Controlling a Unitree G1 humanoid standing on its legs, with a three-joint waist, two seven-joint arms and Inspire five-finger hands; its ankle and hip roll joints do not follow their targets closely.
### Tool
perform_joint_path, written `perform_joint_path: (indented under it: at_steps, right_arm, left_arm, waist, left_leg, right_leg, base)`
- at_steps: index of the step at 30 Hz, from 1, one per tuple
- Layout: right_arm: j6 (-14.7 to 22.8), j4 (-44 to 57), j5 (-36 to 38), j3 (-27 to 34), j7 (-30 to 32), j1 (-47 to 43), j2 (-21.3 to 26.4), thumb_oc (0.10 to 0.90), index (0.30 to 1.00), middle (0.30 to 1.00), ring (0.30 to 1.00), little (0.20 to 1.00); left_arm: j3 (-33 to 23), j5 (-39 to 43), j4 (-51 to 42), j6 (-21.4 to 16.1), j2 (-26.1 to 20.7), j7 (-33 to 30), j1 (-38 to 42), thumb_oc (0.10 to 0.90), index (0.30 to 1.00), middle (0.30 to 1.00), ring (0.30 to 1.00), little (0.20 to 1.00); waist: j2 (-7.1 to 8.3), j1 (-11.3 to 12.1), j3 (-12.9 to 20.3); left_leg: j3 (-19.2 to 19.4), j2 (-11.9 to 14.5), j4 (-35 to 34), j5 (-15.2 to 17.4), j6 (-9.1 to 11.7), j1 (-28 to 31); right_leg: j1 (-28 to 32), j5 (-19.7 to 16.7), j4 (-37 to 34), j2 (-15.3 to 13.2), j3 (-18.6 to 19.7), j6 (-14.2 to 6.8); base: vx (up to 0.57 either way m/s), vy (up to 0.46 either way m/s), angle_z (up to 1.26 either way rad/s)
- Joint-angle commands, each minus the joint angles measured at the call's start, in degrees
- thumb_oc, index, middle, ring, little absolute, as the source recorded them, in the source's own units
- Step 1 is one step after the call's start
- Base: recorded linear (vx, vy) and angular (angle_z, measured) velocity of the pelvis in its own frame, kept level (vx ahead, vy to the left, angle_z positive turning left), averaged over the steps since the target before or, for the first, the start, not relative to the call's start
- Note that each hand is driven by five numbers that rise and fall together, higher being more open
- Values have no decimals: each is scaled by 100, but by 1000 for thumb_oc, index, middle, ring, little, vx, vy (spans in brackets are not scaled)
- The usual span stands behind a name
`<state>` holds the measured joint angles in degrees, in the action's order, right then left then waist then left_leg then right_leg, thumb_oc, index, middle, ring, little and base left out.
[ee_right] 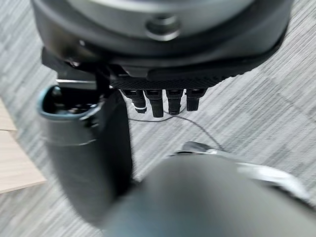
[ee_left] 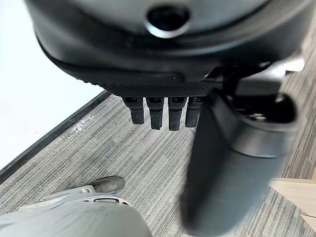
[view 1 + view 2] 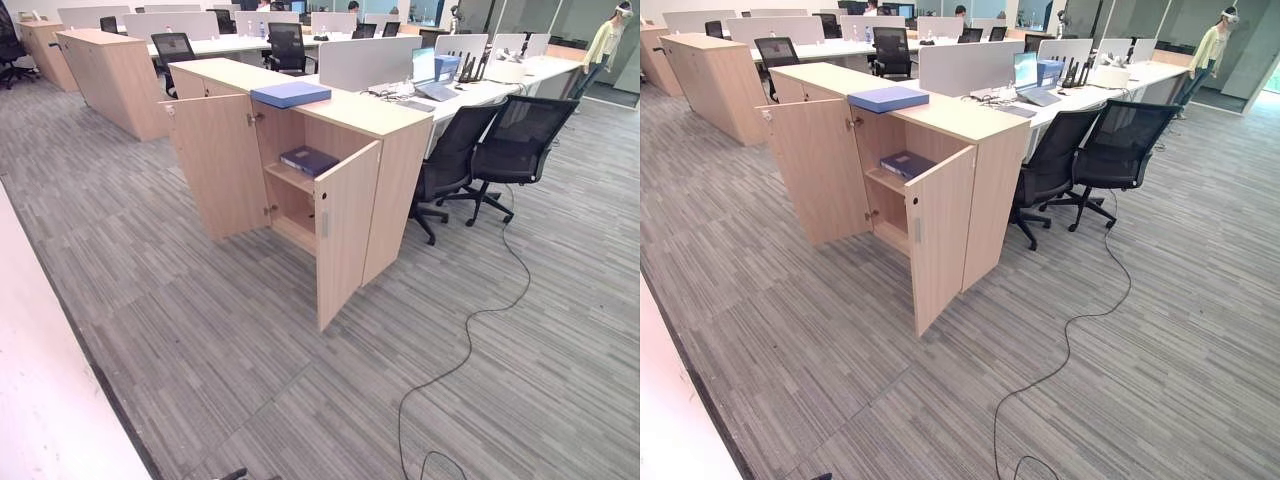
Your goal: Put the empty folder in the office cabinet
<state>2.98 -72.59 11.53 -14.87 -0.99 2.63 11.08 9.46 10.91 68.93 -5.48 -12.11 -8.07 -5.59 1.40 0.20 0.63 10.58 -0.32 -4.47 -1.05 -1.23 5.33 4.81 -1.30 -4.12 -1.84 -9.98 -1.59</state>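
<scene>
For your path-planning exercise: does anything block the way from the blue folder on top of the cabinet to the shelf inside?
Nothing visible does. The blue folder lies on the cabinet top, both doors stand open, and the shelf is bare beside a dark book.

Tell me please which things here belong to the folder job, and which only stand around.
For the job:
blue folder on the cabinet top
cabinet, doors open
left hand and right hand, holding nothing

Just around:
dark folder on the shelf
office chairs
laptop

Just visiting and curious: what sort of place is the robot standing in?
An open-plan office, it seems: long white desks with grey divider screens, black mesh swivel chairs, and a light wooden cabinet with open doors holding blue folders.
</scene>
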Motion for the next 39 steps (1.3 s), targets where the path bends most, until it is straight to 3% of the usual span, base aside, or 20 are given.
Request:
perform_joint_path:
  at_steps: [1,8,12,24,26,30,33,35,36,37,39]
  right_arm:
    - [20,-302,67,-119,-18,-244,42,800,900,900,900,900]
    - [73,-126,-66,-201,85,-314,114,800,900,900,900,900]
    - [51,-40,-221,-207,96,-376,234,800,900,900,900,900]
    - [2,-148,-229,-23,307,-511,341,800,900,900,900,900]
    - [-19,-130,-349,-459,42,-405,70,800,900,900,900,900]
    - [-31,-176,-204,-485,-34,-368,-28,800,900,900,900,900]
    - [22,-120,92,-491,-126,-360,-145,800,900,900,900,900]
    - [54,-30,152,-581,-151,-389,-168,800,900,900,900,900]
    - [54,-30,152,-581,-151,-390,-168,800,900,900,900,900]
    - [35,-83,83,-620,-141,-451,-109,800,900,900,900,900]
    - [31,-130,34,-634,-120,-456,-78,800,900,900,900,900]
  left_arm:
    - [6,-84,105,-267,174,14,477,800,900,900,900,900]
    - [85,-67,71,-282,192,55,465,800,900,900,900,900]
    - [0,423,174,-197,196,491,468,800,900,900,900,900]
    - [-54,96,566,-43,177,327,555,800,900,900,900,900]
    - [71,1,585,-48,202,345,578,800,900,900,900,900]
    - [105,-2,594,-37,216,325,573,800,900,900,900,900]
    - [123,57,597,-55,224,266,611,800,900,900,900,900]
    - [193,128,525,-71,218,244,692,800,900,900,900,900]
    - [193,128,524,-70,217,244,693,800,900,900,900,900]
    - [214,196,478,-71,220,200,757,800,900,900,900,900]
    - [215,203,468,-88,225,174,771,800,900,900,900,900]
  waist:
    - [59,19,-202]
    - [80,14,-200]
    - [45,-35,-193]
    - [85,-34,-186]
    - [132,42,-247]
    - [163,83,-284]
    - [249,133,-404]
    - [376,208,-634]
    - [371,198,-624]
    - [413,239,-742]
    - [390,238,-775]
  left_leg:
    - [209,-61,-53,148,344,202]
    - [209,-56,-53,157,337,226]
    - [244,-43,-53,165,341,261]
    - [186,58,-53,165,370,367]
    - [93,124,-53,101,405,370]
    - [51,196,-30,53,450,375]
    - [17,397,477,60,556,125]
    - [140,729,1501,-47,666,-473]
    - [126,738,1538,-31,669,-507]
    - [385,946,2212,-145,641,-885]
    - [517,1030,2436,-85,665,-1004]
  right_leg:
    - [87,-140,-88,-140,-105,-597]
    - [104,-146,-88,-123,-108,-591]
    - [133,-153,-88,-106,-91,-585]
    - [242,-59,-63,-15,-110,-506]
    - [236,19,41,14,-210,-455]
    - [253,91,81,50,-277,-422]
    - [249,140,151,70,-332,-375]
    - [305,200,159,118,-473,-274]
    - [293,199,159,125,-483,-270]
    - [403,242,90,149,-640,-196]
    - [551,330,13,176,-732,-209]
  base:
    - [0,-1,4]
    - [0,-1,1]
    - [0,0,0]
    - [-8,-41,0]
    - [-47,-135,17]
    - [-17,-89,16]
    - [-47,-130,8]
    - [-101,-216,14]
    - [-80,-228,50]
    - [-30,-114,54]
    - [48,-90,33]
